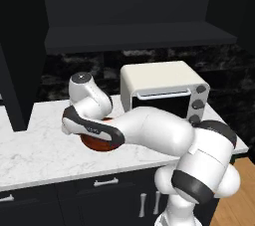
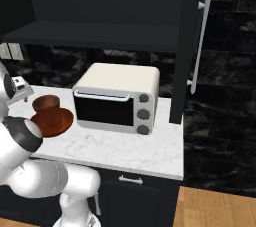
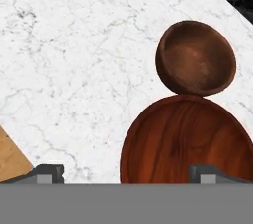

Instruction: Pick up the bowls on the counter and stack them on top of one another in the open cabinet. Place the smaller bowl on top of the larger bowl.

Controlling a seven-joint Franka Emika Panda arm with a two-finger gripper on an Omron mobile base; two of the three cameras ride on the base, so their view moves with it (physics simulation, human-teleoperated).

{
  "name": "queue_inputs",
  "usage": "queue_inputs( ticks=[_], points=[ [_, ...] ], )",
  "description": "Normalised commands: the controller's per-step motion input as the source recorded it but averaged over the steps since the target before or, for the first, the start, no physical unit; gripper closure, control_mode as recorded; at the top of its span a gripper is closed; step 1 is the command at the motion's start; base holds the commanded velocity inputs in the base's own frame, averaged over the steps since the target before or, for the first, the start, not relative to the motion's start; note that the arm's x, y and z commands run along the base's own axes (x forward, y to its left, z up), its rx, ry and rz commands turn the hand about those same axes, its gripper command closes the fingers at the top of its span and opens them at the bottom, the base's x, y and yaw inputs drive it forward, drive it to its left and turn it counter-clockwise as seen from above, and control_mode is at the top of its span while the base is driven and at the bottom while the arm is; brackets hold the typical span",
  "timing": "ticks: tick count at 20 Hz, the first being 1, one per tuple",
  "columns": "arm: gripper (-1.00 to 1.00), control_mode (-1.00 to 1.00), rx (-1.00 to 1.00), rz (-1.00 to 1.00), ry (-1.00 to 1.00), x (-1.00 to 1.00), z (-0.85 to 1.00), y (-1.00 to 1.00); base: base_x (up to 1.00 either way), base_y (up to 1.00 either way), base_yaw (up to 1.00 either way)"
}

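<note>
Looking down from the hand view at 2 wooden bowls on the white marble counter [image 3: 74, 60]: smaller bowl [image 3: 196, 57] in the upper right of the frame, deep and dark brown, rim touching or just overlapping the edge of the larger bowl [image 3: 185, 141], which fills the lower right. Gripper [image 3: 126, 172] hanging above with fingers spread wide apart, nothing between them, left fingertip [image 3: 47, 172] over bare marble at lower left, right one over the big bowl's inside at lower right. Over in the right base view, same pair sitting at middle left, small bowl [image 2: 46, 104] right behind the wide shallow one [image 2: 52, 121], just left of a cream toaster oven [image 2: 117, 98]. Open cabinet [image 2: 95, 38] with its dark shelf board running across the top, above the counter. In the left base view, just a reddish sliver of the larger bowl [image 1: 97, 144] peeking under the arm, centre-left.
</note>
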Motion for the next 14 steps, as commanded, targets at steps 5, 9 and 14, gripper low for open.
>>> queue_inputs(
  ticks=[5,9,14],
  points=[
    [-1.00,-1.00,-0.02,0.00,0.00,0.39,-0.24,0.30,0.00,0.00,0.00],
    [-1.00,-1.00,-0.05,0.00,0.02,0.38,-0.05,0.28,0.00,0.00,0.00],
    [-1.00,-1.00,-0.02,0.00,0.01,0.34,-0.08,0.11,0.00,0.00,0.00]
  ],
)
